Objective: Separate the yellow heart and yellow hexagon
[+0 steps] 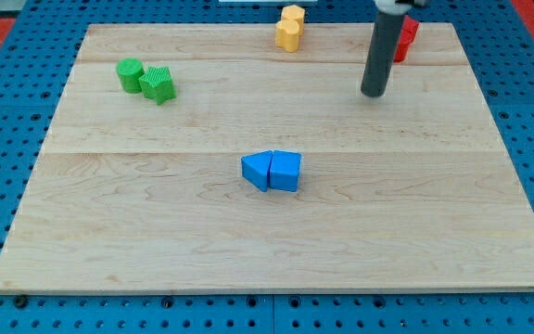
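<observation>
Two yellow blocks touch each other at the view's top edge of the wooden board: one yellow block (293, 14) right at the edge and another yellow block (288, 35) just below it. Which one is the heart and which the hexagon I cannot tell. My tip (373, 94) is on the board to the right of and below the yellow pair, about a hand's width away, touching no block.
A red block (406, 37) sits partly behind the rod at the view's top right. A green cylinder (130, 73) and a green star-like block (158, 84) touch at upper left. Two blue blocks (257, 170) (286, 172) touch near the board's (109, 223) middle.
</observation>
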Robot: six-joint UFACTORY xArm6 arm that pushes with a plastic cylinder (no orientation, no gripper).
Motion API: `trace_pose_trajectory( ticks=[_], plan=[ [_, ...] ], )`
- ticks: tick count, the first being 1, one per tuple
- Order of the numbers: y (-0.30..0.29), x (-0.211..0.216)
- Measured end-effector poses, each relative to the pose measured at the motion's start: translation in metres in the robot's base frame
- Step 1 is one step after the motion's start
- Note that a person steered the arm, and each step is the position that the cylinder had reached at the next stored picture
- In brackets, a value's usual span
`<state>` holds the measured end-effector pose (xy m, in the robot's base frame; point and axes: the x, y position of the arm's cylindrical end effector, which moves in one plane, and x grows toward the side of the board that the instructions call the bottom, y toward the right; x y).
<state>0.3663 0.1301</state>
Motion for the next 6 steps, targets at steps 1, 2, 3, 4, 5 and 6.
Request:
trace_pose_trajectory(
  ticks=[1,2,3,4,5,6],
  plan=[
    [-0.077,0.025],
    [-0.107,-0.019],
    [-0.056,-0.079],
    [-0.045,-0.133],
    [-0.052,-0.173],
    [-0.062,-0.174]
  ],
)
